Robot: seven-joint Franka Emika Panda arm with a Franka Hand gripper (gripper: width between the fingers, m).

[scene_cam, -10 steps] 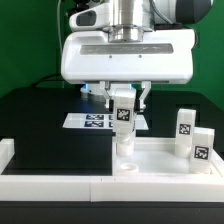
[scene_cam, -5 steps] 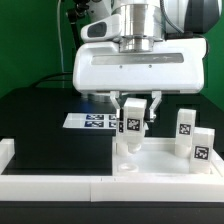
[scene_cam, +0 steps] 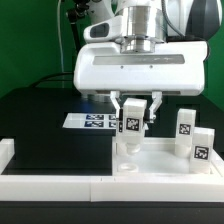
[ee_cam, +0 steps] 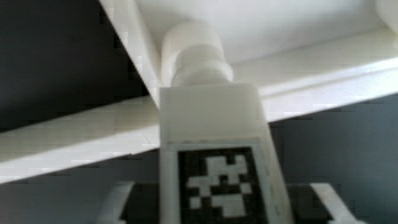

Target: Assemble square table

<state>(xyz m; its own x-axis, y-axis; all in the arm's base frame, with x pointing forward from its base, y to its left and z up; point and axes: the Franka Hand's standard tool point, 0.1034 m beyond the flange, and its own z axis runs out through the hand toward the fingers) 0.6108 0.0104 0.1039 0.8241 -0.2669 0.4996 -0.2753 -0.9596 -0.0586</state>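
- A small white block leg (scene_cam: 131, 122) with a black-and-white tag on its face is clamped between the two fingers of the tool (scene_cam: 132, 112); the jaws are partly closed, stopped by the width of the leg.
- The held leg is kept upright, and its lower end is seen over a short white round stub (scene_cam: 127, 151) that rises from the hollow face of the square slab (scene_cam: 160, 160). Whether the leg is seated on the stub or only just above it cannot be told.
- In the wrist view the same leg (ee_cam: 217, 150) fills the middle of the picture, with its tag facing the camera, and the round stub (ee_cam: 196, 62) is seen beyond its far end, in line with it.
- The slab lies flat on the black tabletop (scene_cam: 50, 125), in the exterior view's right half, with its raised rim towards the camera.
- Two more tagged legs stand upright at the exterior view's right: one (scene_cam: 185, 124) farther back and one (scene_cam: 202, 146) nearer, just beside each other.
- The marker board (scene_cam: 92, 121) lies flat on the tabletop behind the slab, partly hidden by the tool and the held leg.
- A low white wall (scene_cam: 40, 182) runs along the near edge of the tabletop, with a raised end at the exterior view's left.
- The arm's large white housing (scene_cam: 140, 70) hangs directly over the held leg.
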